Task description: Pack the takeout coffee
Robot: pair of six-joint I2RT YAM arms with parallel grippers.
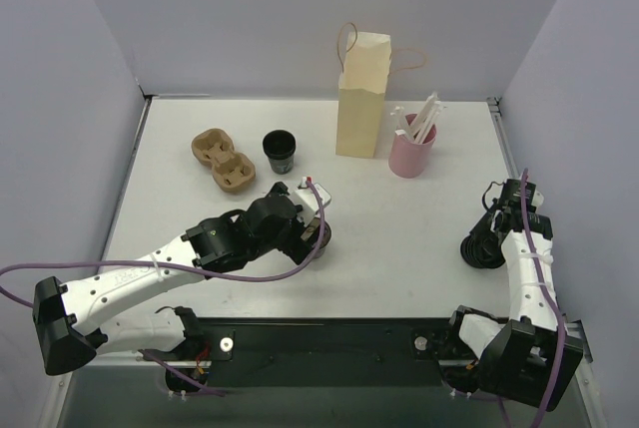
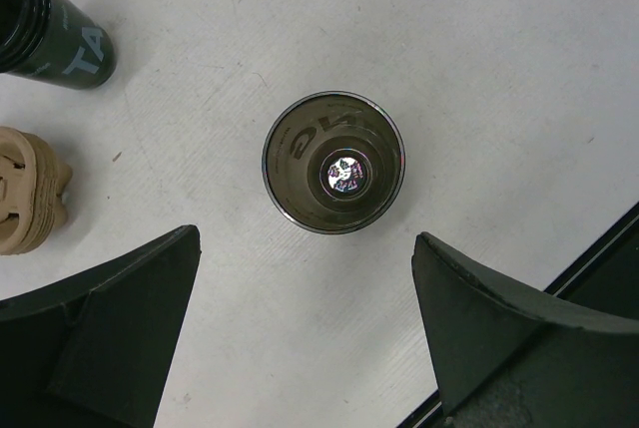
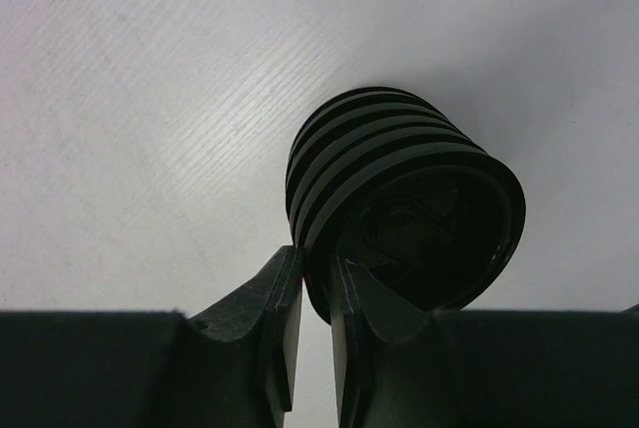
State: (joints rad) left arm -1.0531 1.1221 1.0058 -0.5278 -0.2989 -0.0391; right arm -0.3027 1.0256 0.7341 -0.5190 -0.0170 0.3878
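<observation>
You are looking at a table [image 1: 399, 248] where the bag [image 1: 361, 99] is standing at the back, with the stirrer holder [image 1: 411, 154] sitting just beside it on the right. Left of the bag a cup [image 1: 280, 152] is standing, and the carrier [image 1: 222, 160] is lying further left. A second cup [image 2: 333, 162] is standing nearer the arm bases, under the left gripper [image 2: 305, 248]. The lid stack [image 3: 399, 204] is sitting far right.

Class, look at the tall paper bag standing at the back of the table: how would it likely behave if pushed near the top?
The paper bag stands tall on a narrow base, so it would probably tip rather than slide. Its thin walls and open top suggest it would crumple if squeezed.
</observation>
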